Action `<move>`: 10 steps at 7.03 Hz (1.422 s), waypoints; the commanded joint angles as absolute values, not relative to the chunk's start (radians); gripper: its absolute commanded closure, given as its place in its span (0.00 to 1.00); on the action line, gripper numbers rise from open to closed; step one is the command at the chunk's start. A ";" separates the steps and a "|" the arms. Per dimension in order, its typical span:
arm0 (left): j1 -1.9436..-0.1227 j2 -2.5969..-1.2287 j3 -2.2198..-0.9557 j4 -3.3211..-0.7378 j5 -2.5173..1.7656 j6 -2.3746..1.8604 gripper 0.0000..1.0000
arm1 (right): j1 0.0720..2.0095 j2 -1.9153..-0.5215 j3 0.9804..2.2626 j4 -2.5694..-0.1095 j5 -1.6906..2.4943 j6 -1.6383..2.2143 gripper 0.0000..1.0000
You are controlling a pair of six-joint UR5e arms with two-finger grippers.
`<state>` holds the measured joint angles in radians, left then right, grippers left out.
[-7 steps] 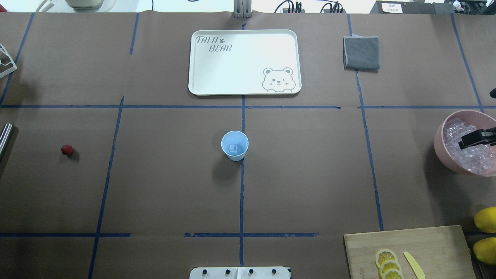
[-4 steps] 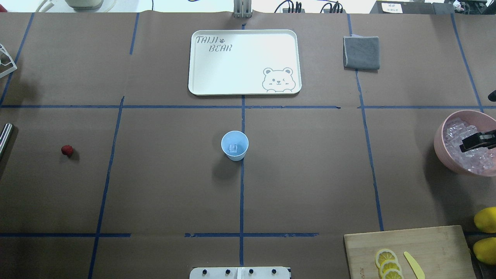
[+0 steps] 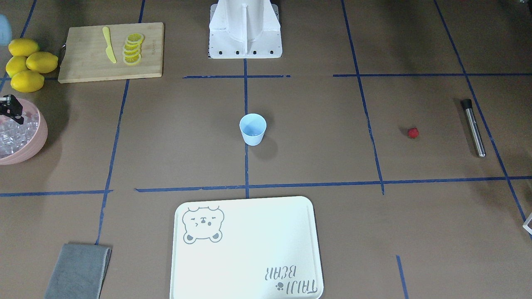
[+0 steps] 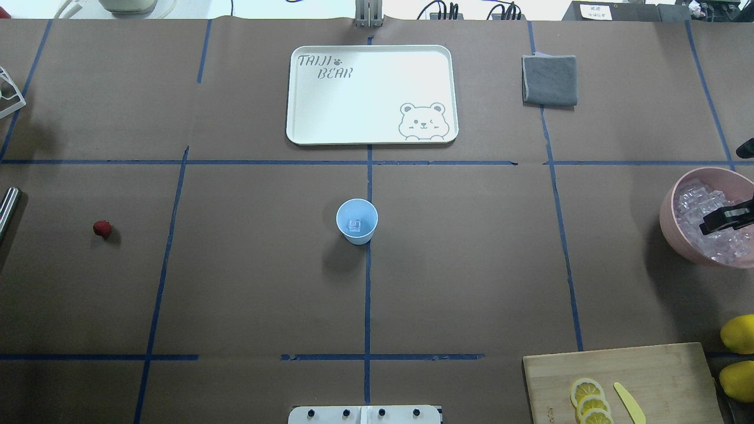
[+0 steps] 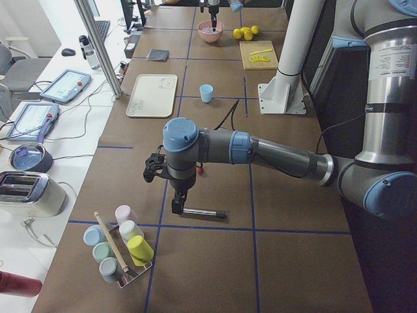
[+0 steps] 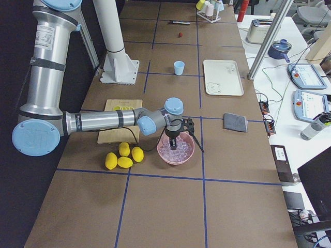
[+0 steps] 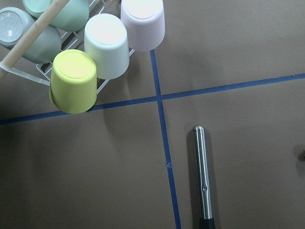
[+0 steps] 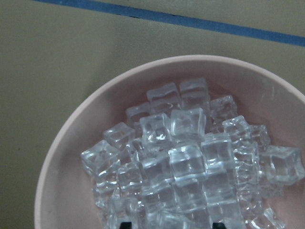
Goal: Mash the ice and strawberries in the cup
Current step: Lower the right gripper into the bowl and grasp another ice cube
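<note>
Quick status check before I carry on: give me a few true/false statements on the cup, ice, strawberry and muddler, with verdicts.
1. The small light blue plastic cup holds one clear ice cube. True.
2. The small red strawberry is in the cup. False: it lies on the brown paper-covered table, well apart from the cup, on the robot's left side.
3. The right gripper hangs over the pink round bowl of piled ice cubes. True.
4. The slim steel muddler stands in the cup. False: it lies flat on the table, beyond the strawberry.
5. The cup lies tipped on its side. False: it stands upright.
</note>
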<state>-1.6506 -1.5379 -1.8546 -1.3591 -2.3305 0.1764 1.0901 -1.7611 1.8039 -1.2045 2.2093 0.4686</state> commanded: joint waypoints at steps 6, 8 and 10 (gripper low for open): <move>-1.651 -1.537 -1.865 -1.356 -2.330 0.176 0.00 | 1.075 -1.763 1.784 -1.207 2.214 0.463 0.36; -1.651 -1.537 -1.865 -1.355 -2.330 0.176 0.00 | 1.074 -1.763 1.786 -1.206 2.215 0.463 0.36; -1.651 -1.537 -1.867 -1.353 -2.330 0.176 0.00 | 1.074 -1.764 1.787 -1.206 2.215 0.463 0.71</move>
